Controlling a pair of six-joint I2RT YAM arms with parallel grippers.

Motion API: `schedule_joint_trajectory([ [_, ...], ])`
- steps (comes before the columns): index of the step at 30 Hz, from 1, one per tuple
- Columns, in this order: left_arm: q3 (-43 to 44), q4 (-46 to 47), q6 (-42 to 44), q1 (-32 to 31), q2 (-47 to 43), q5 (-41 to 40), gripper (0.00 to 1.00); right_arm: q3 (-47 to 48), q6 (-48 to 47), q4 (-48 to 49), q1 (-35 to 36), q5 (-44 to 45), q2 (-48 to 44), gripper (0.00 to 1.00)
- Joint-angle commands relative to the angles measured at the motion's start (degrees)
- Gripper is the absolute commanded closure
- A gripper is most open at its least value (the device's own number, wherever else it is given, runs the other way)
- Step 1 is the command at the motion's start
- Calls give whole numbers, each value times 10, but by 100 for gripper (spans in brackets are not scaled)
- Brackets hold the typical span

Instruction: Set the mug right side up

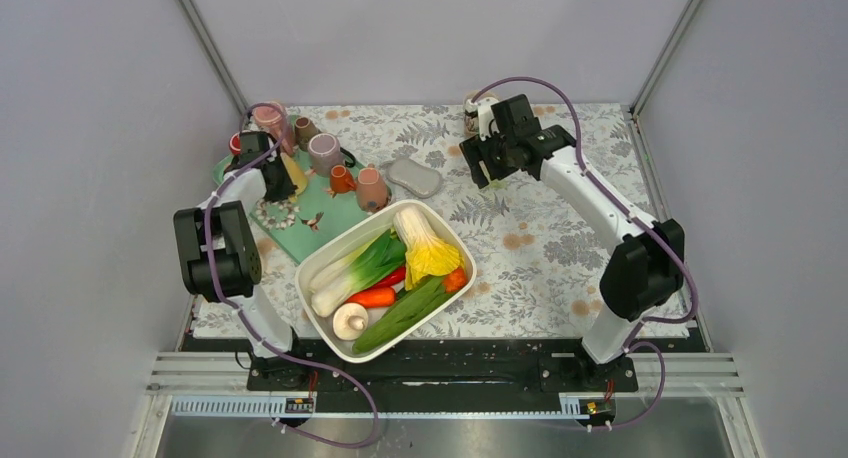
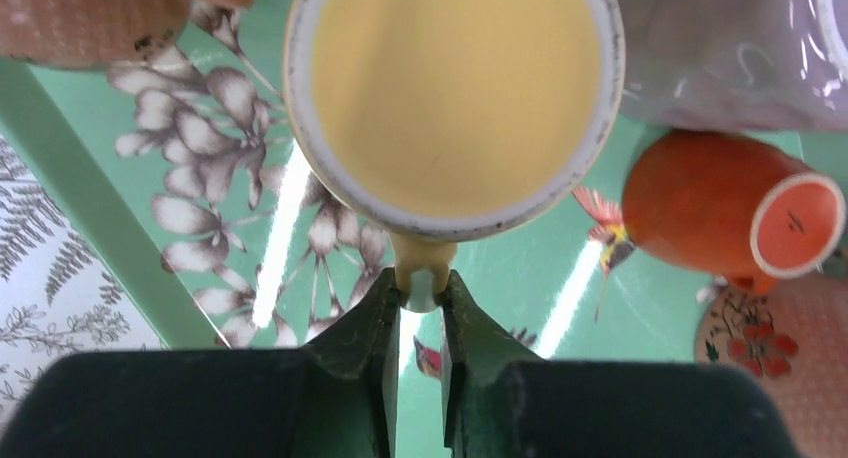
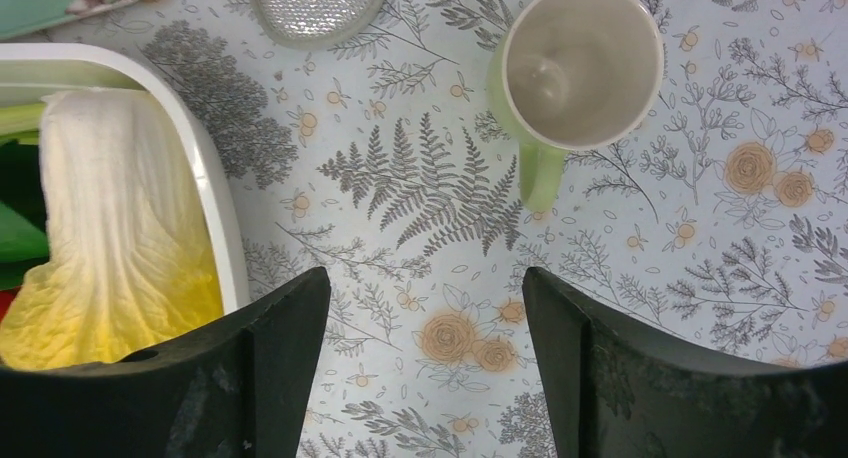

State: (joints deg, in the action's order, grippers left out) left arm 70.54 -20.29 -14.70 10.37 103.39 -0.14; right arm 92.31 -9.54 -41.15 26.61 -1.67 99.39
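Note:
A yellow mug (image 2: 450, 88) stands on the green bird-print mat (image 2: 90, 238). A flat yellow face ringed in white is turned toward the left wrist camera, and it looks like the mug's base. My left gripper (image 2: 420, 288) is shut on the mug's handle (image 2: 422, 268). In the top view this gripper (image 1: 275, 178) sits at the mat's left side beside the yellow mug (image 1: 293, 173). A light green mug (image 3: 580, 68) stands upright on the floral cloth, its mouth up and its handle toward my right gripper (image 3: 425, 288). That gripper is open and empty above the cloth.
Around the yellow mug are an orange mug (image 2: 710, 213) standing upside down, a mauve mug (image 2: 730, 48) and a speckled pink one (image 2: 80, 18). A white tub (image 1: 330, 253) of vegetables fills the table's middle. A grey dish (image 1: 415, 177) lies behind it.

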Motion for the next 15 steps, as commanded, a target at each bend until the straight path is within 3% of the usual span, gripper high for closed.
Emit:
schedule_joint_trajectory([
  [1,-18,10,9,5,-78,87,100,-21,34,45,13,-42,-66,20],
  [6,-26,-6,10,5,-132,176,100,-68,99,118,41,-109,-111,19],
  [11,-21,-22,13,5,-177,194,100,-138,210,277,93,-194,-130,15],
  [15,-7,-37,14,-1,-219,229,100,-156,288,400,130,-249,-102,2],
])
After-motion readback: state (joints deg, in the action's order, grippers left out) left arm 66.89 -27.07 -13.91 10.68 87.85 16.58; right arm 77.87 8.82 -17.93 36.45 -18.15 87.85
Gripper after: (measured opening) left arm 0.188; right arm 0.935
